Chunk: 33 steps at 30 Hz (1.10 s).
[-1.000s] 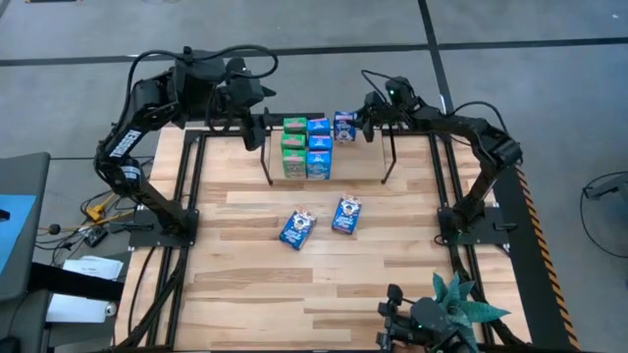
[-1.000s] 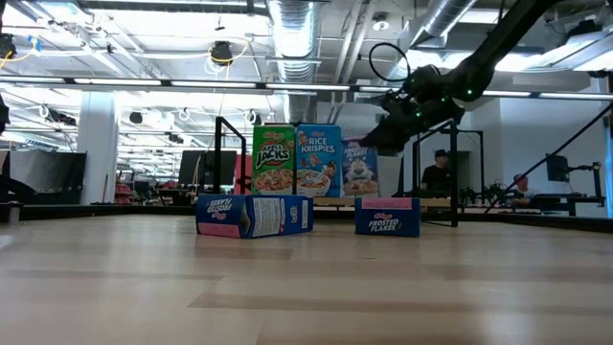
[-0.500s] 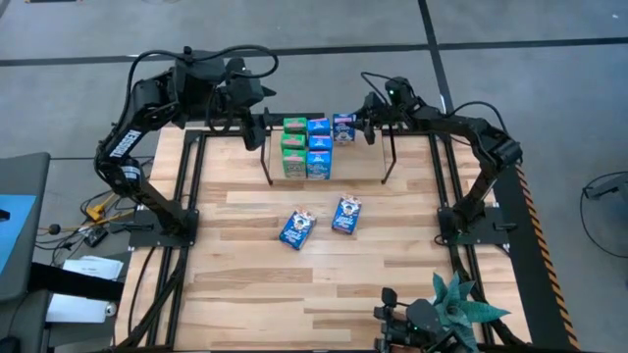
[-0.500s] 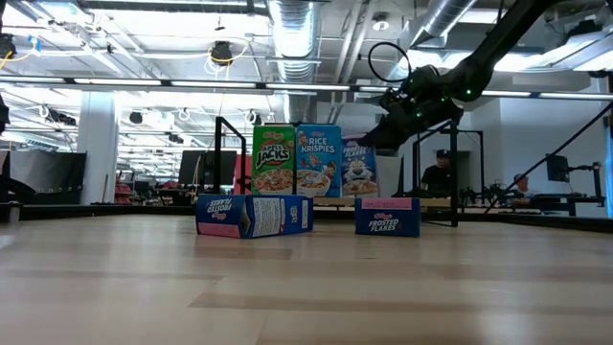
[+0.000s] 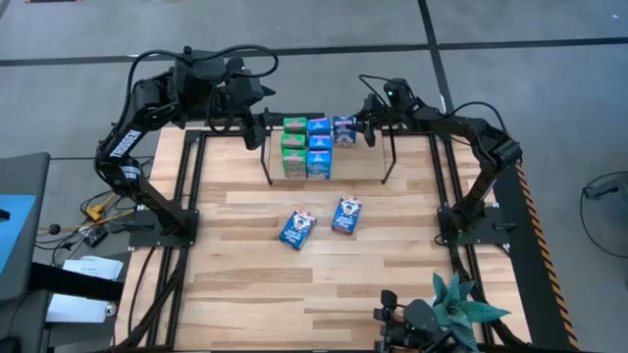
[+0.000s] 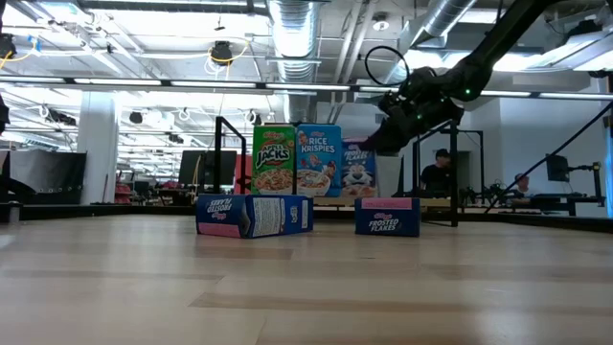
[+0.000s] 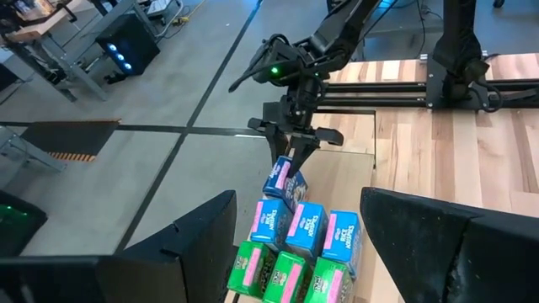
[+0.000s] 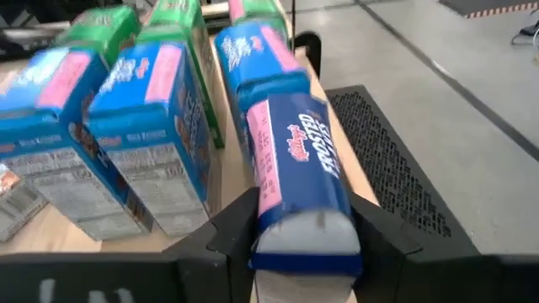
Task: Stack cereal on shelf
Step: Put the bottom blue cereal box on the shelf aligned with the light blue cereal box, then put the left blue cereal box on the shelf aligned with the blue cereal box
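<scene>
Green (image 5: 293, 147) and light blue (image 5: 318, 147) cereal boxes stand upright in rows on the shelf (image 5: 358, 159), a wooden board between black wire uprights at the table's far side. At their right end a dark blue cereal box (image 5: 342, 128) stands upright, and my right gripper (image 5: 359, 125) is shut on it. The low view shows this box (image 6: 357, 171) next to the Rice Krispies box (image 6: 318, 160). I cannot tell whether its bottom rests on the board. My left gripper (image 5: 253, 102) hangs open above the shelf's left end, holding nothing. My right gripper pinches the dark blue box between its two fingers (image 8: 232, 229), one on each wide face, at the box's upper right corner (image 8: 307, 240). It comes from the table's right, slanting down. The box stays upright beside the light blue boxes (image 8: 143, 135), its top panel (image 8: 295, 160) facing up.
Two more dark blue boxes (image 5: 296, 227) (image 5: 346, 214) lie flat on the tabletop in front of the shelf. Black frame rails (image 5: 186, 196) run along the table's sides. A green plant (image 5: 461, 306) stands at the near right corner. A person (image 6: 437, 172) sits in the room behind.
My right gripper has rolled a little at the wrist without leaving its place, and the dark blue box in it has settled slightly lower beside the light blue boxes.
</scene>
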{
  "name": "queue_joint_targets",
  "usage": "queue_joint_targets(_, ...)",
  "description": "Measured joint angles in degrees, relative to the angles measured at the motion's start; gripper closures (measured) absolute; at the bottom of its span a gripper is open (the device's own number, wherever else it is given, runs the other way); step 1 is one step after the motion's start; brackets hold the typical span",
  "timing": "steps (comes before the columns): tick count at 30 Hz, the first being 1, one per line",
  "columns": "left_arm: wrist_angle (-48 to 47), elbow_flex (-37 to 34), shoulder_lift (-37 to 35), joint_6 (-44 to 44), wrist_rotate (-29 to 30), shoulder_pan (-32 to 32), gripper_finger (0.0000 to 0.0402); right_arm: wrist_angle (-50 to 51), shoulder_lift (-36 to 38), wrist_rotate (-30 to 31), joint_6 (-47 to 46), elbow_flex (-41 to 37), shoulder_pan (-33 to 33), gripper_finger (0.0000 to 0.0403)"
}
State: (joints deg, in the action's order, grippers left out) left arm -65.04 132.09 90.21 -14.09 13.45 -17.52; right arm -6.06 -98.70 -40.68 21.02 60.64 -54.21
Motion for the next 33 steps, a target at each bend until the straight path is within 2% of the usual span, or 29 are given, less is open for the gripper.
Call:
queue_joint_targets(7, 0.0, 0.0, 0.0, -0.02, 0.02, 0.0, 0.0157, 0.09, -0.04, 1.38, 0.1, -0.02, 0.64, 0.0179)
queue_joint_targets(16, -0.39, 0.0, 0.0, 0.21, -0.02, 0.0, 0.0157, 1.22, -0.02, 1.76, 0.03, -0.02, 0.59, 0.0167)
queue_joint_targets(23, -0.74, 0.0, 0.02, 0.24, -0.02, 0.0, 0.0157, 1.84, 0.02, 3.56, 0.05, 0.75, 0.72, 0.012)
queue_joint_targets(28, -1.4, 0.0, 0.02, 1.3, -0.04, 0.0, 0.0157, 8.26, 0.02, 5.0, 0.24, 4.58, 0.72, 0.0083)
queue_joint_targets(33, -1.57, 0.0, 0.02, 1.68, -1.27, 0.0, 0.0157, 20.81, 0.03, 5.06, 3.81, 11.37, 0.75, 0.0072)
